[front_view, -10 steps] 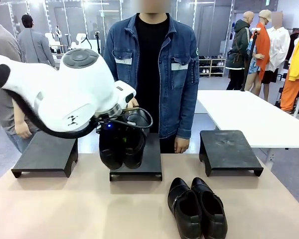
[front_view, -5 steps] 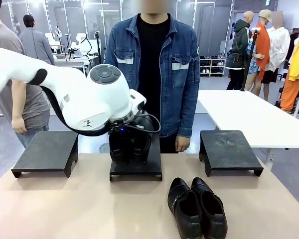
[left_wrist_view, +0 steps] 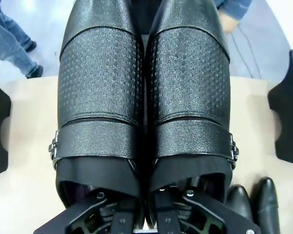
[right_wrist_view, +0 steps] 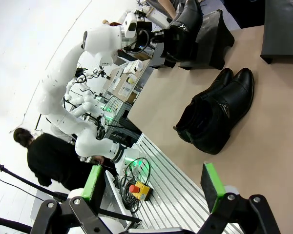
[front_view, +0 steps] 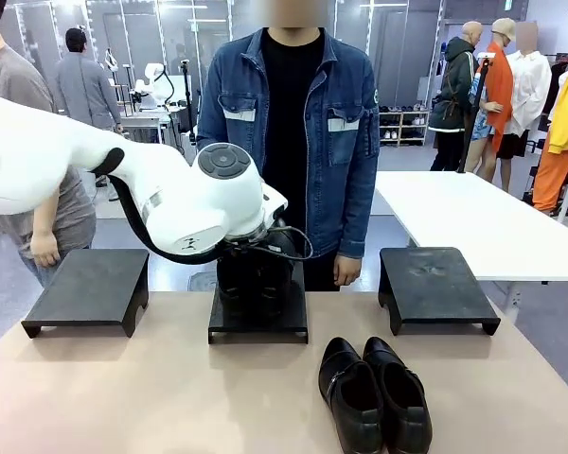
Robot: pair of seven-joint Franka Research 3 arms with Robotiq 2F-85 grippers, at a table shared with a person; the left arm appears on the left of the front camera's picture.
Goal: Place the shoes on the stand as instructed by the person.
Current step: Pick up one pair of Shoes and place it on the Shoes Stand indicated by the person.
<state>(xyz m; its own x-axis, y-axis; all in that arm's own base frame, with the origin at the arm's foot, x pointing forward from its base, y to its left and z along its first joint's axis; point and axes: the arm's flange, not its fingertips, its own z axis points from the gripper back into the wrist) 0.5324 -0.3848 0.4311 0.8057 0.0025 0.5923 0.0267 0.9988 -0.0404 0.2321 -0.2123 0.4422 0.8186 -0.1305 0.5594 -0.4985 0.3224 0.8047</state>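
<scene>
My left gripper (left_wrist_view: 146, 217) is shut on the inner sides of one glossy black pair of shoes (left_wrist_view: 144, 87), its fingers hidden inside the openings. In the front view this pair (front_view: 256, 279) sits low over the middle stand (front_view: 258, 322), under my left arm; whether the soles rest on it I cannot tell. The second pair of shoes (front_view: 374, 392) lies side by side on the table, front right, also seen as shoes (right_wrist_view: 217, 112) from the right wrist. My right gripper (right_wrist_view: 151, 183) is open, holding nothing, off the table's near edge. The person (front_view: 289, 123) in a denim jacket stands behind the middle stand, one arm down.
A black stand (front_view: 90, 288) sits at the left and another stand (front_view: 435, 284) at the right, both bare. The tan table (front_view: 123, 397) is open in front of them. A white table (front_view: 473, 213) stands behind at the right. Other people stand far left.
My left arm has carried the held pair away from me and downward, from in front of the middle stand to low over its top. The second pair has not moved.
</scene>
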